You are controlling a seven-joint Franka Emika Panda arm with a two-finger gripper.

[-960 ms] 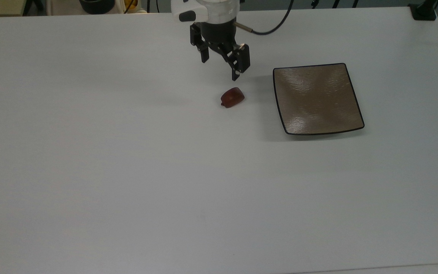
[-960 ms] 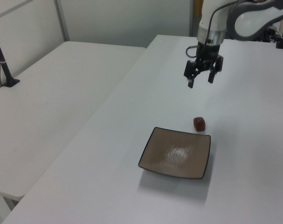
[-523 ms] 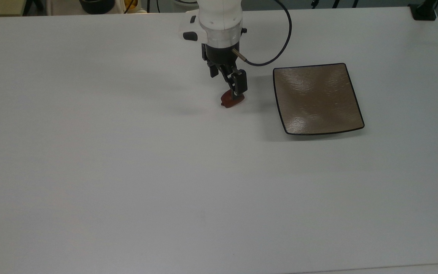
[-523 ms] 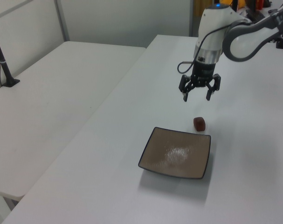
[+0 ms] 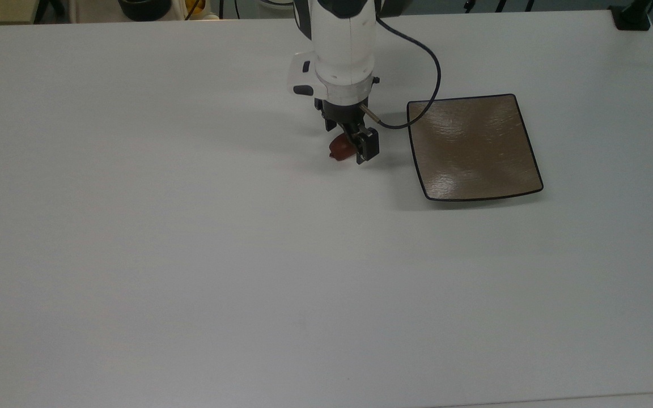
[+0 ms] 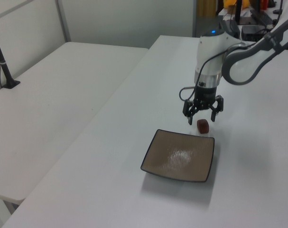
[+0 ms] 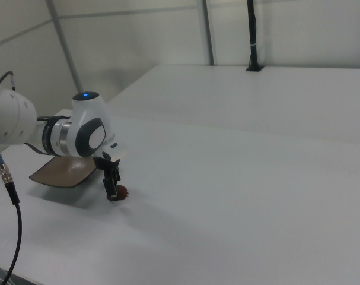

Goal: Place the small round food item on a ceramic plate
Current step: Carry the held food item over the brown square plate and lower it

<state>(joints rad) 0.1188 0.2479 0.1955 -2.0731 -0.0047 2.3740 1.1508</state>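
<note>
One robot arm reaches down over a little red-brown lump on a white bench.

Two black fingers of the end effector (image 6: 203, 115) are spread apart, one on each side of the small, shiny, dark red-brown round food lump (image 6: 203, 126). They hang low around it and are not squeezing it. The lump sits on the wide white bench (image 5: 190, 255). In the top view, one black finger (image 5: 368, 148) covers the right side of the lump (image 5: 338, 148). The square, flat, tan-brown ceramic plate with a thin dark rim (image 5: 474, 148) lies near the lump, on the top view's right, and they do not touch. In the left view, the lump is just past the far edge of the plate (image 6: 180, 155). A black cable (image 5: 417, 68) loops from the white arm over toward the plate.
</note>
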